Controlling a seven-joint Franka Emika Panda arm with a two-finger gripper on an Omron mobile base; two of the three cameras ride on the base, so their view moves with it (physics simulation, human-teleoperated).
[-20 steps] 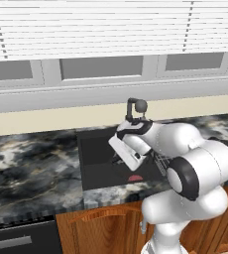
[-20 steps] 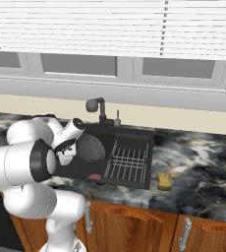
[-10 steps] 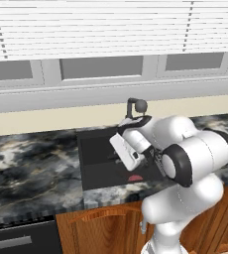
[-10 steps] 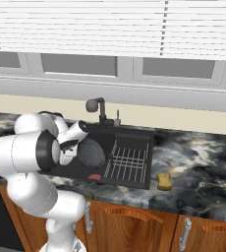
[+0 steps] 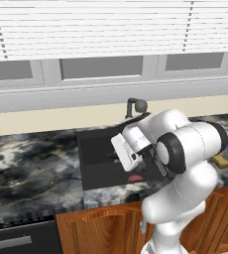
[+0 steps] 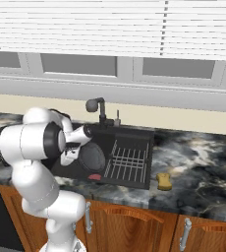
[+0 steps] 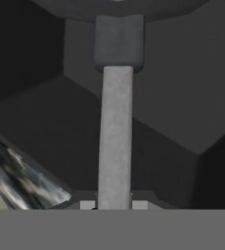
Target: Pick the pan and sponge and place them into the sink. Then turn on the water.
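Pan (image 6: 92, 158) hung over the sink (image 6: 134, 135), held by its handle (image 7: 115, 136) in the tool (image 7: 114, 205), whose jaws were clamped on the handle's near end. Long axis of the handle ran straight away from the tool toward the pan body, above the basin floor. Sponge (image 6: 164, 181) lay further right on the surface (image 6: 203, 162), just beside the sink.
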